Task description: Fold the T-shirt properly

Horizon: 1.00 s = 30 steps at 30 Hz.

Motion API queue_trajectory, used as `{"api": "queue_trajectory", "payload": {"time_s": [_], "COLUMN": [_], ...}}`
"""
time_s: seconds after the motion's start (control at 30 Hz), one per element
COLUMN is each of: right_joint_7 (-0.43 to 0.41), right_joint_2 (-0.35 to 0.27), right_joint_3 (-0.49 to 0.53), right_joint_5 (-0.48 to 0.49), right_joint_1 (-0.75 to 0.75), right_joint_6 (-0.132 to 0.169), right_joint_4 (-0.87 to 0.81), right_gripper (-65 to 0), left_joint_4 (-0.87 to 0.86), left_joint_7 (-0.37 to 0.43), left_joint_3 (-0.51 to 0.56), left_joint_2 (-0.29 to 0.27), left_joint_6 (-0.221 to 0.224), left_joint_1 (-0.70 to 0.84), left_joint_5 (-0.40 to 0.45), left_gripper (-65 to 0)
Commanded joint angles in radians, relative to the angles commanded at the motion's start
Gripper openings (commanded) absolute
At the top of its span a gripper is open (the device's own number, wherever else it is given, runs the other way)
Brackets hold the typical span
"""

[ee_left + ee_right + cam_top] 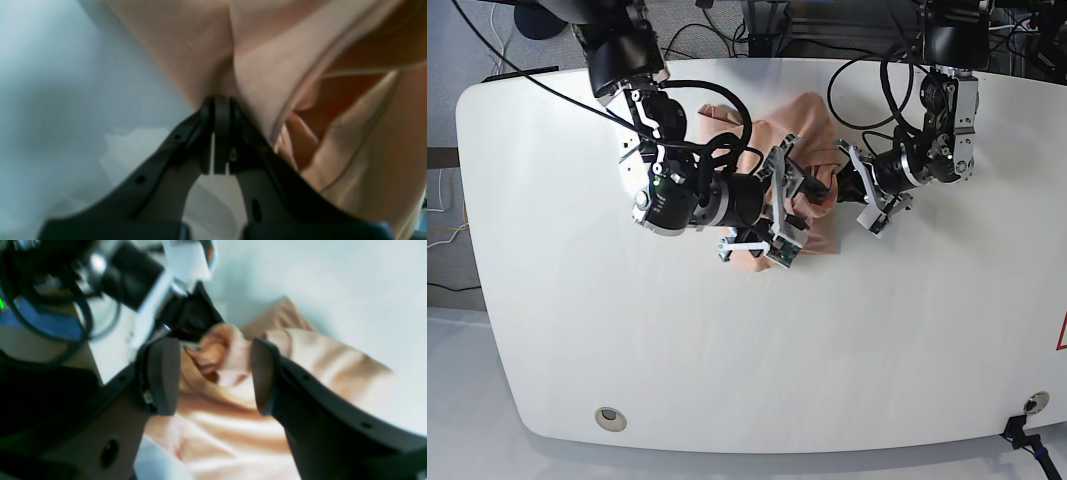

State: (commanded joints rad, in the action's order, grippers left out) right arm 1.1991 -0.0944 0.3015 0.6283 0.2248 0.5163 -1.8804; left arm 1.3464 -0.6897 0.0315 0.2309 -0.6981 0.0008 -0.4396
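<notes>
T-shirt (812, 130): bunched peach cloth on the white table (907, 330), towards its far edge, between the two arms
Left gripper (218, 110): jaws pressed together on a fold of the T-shirt
Right gripper (213, 373): jaws spread apart, hanging over the T-shirt, pinching no cloth

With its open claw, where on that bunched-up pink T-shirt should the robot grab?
Probably the raised fold of the T-shirt between the open right gripper fingers, approached from above: it stands proud of the table, so the fingers can close around it.
</notes>
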Motion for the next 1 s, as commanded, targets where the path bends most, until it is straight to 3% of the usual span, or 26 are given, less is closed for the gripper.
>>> {"api": "queue_trajectory", "payload": {"time_s": [0.2,0.5,0.67,0.8,1.0], "right_joint_7": [-0.109,-0.203,-0.279,-0.279,-0.279], "right_joint_2": [-0.075,-0.078,-0.074,0.006,0.143], "right_joint_3": [-0.054,-0.051,0.054,0.075,0.074], "right_joint_5": [-0.002,-0.002,-0.002,-0.068,-0.338], "right_joint_1": [0.002,-0.014,-0.011,-0.015,-0.011], "right_joint_6": [-0.005,-0.006,-0.008,-0.008,-0.006], "right_joint_4": [0.04,0.195,0.262,0.279,0.281], "right_gripper": [-32.6,-32.6,-32.6,-32.6,-32.6], "left_joint_4": [0.052,0.054,0.058,0.058,0.14], "left_joint_7": [-0.002,-0.002,-0.002,-0.002,-0.003], "left_joint_3": [0.0,0.0,0.0,0.0,0.0], "left_joint_2": [0.003,-0.002,-0.002,-0.003,-0.003], "left_joint_6": [0.0,0.0,0.0,0.0,0.0], "left_joint_1": [0.0,-0.002,-0.002,-0.002,0.002], "left_joint_5": [0.0,0.0,0.0,0.0,-0.002], "left_gripper": [-65.0,-65.0,-65.0,-65.0,-65.0]}}
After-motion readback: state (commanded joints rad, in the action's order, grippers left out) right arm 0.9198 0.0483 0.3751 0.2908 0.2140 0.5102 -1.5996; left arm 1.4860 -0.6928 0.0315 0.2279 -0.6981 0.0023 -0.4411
